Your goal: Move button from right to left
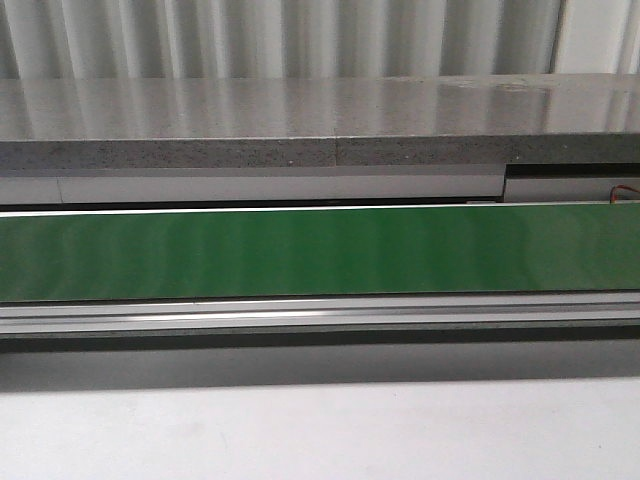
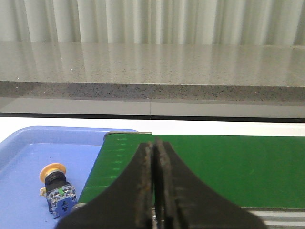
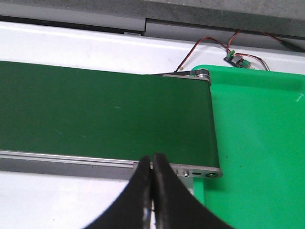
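The button (image 2: pixel 60 196) lies in the blue tray (image 2: pixel 28 150) in the left wrist view. It is a small blue-violet block with dark marks, a black collar and a yellow-orange cap. My left gripper (image 2: pixel 154 145) is shut and empty, over the near edge of the green belt (image 2: pixel 228 164), beside the tray and apart from the button. My right gripper (image 3: pixel 153 158) is shut and empty, over the belt's near rail next to the green tray (image 3: pixel 259 138). No button shows on the belt (image 3: pixel 95 112) or in the green tray. Neither gripper shows in the front view.
The green conveyor belt (image 1: pixel 320 250) runs across the front view with a metal rail (image 1: pixel 320 312) before it and a grey stone ledge (image 1: pixel 300 120) behind. A small circuit board with red and black wires (image 3: pixel 237 57) lies behind the green tray.
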### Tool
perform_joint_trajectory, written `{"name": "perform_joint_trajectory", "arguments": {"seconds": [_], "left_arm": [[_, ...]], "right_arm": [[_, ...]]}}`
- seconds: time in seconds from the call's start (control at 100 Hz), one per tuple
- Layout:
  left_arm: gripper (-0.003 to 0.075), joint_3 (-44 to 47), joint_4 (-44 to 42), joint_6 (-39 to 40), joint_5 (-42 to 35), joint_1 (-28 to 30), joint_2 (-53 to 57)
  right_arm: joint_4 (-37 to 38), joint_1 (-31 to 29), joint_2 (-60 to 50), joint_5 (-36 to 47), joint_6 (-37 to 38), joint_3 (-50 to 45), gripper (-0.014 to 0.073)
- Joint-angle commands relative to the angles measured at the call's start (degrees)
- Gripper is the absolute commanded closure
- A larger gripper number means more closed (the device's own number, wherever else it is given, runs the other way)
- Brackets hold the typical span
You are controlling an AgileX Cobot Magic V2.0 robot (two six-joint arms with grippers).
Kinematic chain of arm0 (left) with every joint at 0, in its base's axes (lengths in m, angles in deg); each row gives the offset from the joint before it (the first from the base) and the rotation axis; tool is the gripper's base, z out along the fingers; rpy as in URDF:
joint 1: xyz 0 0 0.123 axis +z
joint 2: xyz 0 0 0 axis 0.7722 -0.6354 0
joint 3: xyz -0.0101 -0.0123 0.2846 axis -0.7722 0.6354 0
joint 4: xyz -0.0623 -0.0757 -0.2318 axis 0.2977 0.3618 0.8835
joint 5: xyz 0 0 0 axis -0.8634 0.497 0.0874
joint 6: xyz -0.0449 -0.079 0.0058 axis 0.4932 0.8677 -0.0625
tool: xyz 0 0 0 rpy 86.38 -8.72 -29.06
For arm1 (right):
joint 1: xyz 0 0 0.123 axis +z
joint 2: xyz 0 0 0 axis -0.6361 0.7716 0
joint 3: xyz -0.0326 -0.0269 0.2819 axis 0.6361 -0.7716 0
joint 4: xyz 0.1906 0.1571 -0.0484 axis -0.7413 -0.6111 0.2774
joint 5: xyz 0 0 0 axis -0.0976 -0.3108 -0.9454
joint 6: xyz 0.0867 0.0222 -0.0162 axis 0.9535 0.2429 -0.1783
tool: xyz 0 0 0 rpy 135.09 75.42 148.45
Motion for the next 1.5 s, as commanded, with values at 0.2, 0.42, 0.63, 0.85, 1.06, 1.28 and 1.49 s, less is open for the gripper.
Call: {"name": "perform_joint_trajectory", "arguments": {"seconds": [0.2, 0.42, 0.63, 0.85, 1.06, 1.28, 1.49], "left_arm": [[0.0740, 1.40, 0.47, 0.58, -5.06, 0.06, 2.01], [0.0740, 1.40, 0.47, 0.58, -5.06, 0.06, 2.01], [0.0740, 1.40, 0.47, 0.58, -5.06, 0.06, 2.01], [0.0740, 1.40, 0.47, 0.58, -5.06, 0.06, 2.01], [0.0740, 1.40, 0.47, 0.58, -5.06, 0.06, 2.01], [0.0740, 1.40, 0.47, 0.58, -5.06, 0.06, 2.01], [0.0740, 1.40, 0.47, 0.58, -5.06, 0.06, 2.01]], "right_arm": [[-2.27, 1.98, -0.13, 7.08, -0.21, -0.88, 0.0661], [-2.22, 8.34, -3.24, 21.90, 0.23, -8.40, 0.0661], [4.15, 11.09, -11.79, 30.69, 9.60, -17.05, 0.0661], [12.74, 11.16, -23.03, 30.85, 18.39, -24.52, 0.0661], [12.85, 11.16, -32.14, 31.04, 18.45, -29.94, 0.0661], [12.47, 11.16, -33.40, 34.90, 18.57, -33.72, 0.0661], [12.41, 11.16, -33.40, 37.60, 19.07, -34.92, 0.0661]]}}
